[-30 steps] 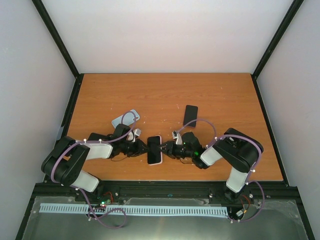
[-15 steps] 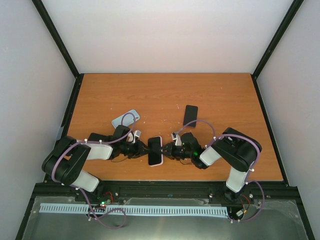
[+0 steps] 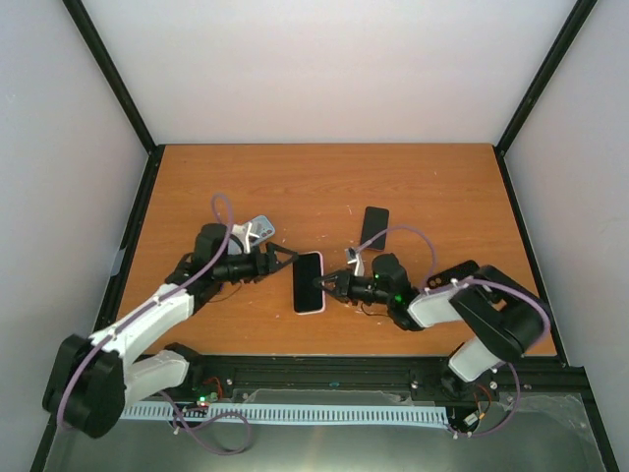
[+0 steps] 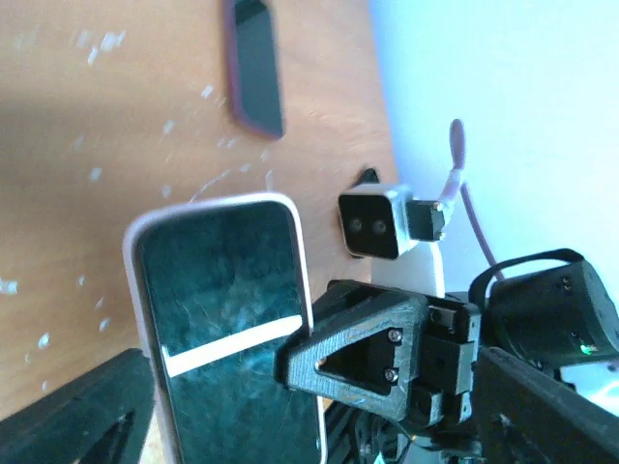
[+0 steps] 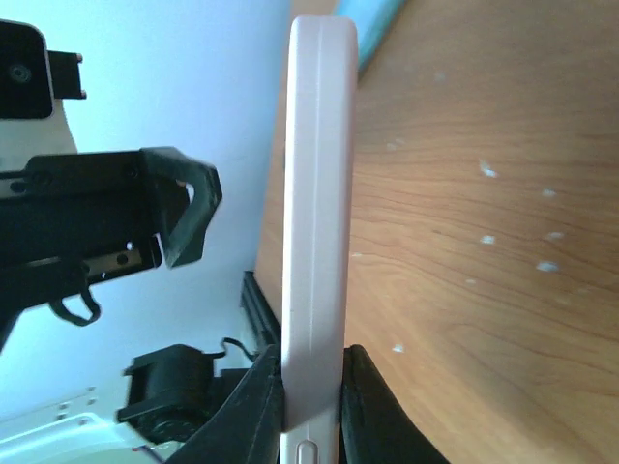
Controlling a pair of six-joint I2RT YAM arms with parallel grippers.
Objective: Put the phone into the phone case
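Left hand, fingers spread apart, hovers beside the phone near the desk's front edge. The phone appears already seated in its pale case; right hand clamps its side. Only release seems left.

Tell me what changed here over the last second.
The left gripper came off the phone, its jaws now open, and rose as its arm stretched out. The right gripper has closed its jaws on the phone's edge and has carried it slightly away from the arm bases. The blue case and the dark phone lie where they were.
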